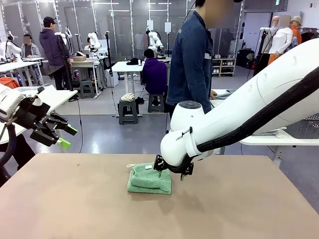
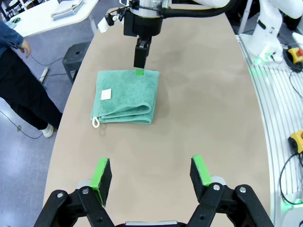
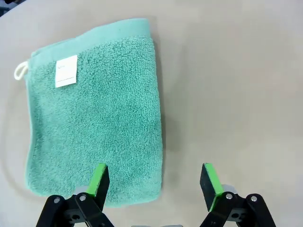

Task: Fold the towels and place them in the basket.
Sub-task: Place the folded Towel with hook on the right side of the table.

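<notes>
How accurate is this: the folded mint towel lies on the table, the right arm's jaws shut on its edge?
Wrong on the jaws: the right wrist view shows them open over the edge of the mint towel, which lies folded on the table.

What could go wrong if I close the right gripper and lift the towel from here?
1. The open right gripper straddles the side edge of the folded green towel, one finger over terry, the other over bare table; closing may pinch only the top layers, and the fold could open.
2. The left gripper hangs open off to the side, so nothing would support the free end, which might sag and unfold.
</notes>
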`<state>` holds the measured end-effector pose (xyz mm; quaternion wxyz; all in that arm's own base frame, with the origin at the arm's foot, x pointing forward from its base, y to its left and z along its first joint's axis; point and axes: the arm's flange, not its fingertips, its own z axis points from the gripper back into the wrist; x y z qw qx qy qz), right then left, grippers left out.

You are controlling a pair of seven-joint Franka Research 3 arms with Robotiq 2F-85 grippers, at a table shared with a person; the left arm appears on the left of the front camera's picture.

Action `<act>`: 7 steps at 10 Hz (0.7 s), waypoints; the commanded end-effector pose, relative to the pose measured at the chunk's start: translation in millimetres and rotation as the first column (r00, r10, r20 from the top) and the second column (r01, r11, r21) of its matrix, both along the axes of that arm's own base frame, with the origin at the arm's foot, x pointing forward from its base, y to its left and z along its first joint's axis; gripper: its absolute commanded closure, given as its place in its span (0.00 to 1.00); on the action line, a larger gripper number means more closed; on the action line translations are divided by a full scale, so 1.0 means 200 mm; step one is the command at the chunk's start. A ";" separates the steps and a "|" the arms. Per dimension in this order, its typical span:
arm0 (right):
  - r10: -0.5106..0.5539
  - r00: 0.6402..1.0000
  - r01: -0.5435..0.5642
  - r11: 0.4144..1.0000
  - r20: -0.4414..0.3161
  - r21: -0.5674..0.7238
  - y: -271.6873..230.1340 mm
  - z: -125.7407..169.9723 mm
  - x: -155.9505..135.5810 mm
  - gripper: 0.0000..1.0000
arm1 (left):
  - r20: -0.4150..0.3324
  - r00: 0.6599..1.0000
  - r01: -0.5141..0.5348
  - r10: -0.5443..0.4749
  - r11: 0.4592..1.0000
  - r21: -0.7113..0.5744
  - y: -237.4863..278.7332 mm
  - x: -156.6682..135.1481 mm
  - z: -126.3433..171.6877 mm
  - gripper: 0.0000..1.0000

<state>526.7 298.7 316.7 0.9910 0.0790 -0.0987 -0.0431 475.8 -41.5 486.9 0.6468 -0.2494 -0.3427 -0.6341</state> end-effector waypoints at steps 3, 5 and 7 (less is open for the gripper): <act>0.030 0.999 -0.031 0.999 0.022 0.023 0.03 -0.07 0.06 0.03 | 0.005 1.000 -0.003 0.003 1.000 -0.001 0.00 0.00 0.00 0.16; 0.022 0.998 -0.024 0.999 0.051 0.039 0.02 -0.09 0.08 0.03 | 0.005 1.000 -0.003 0.003 1.000 -0.001 0.00 0.00 0.00 0.16; 0.029 0.998 -0.032 0.998 0.054 0.052 0.02 -0.11 0.08 0.23 | 0.005 1.000 -0.003 0.003 1.000 -0.001 0.00 0.00 0.00 0.16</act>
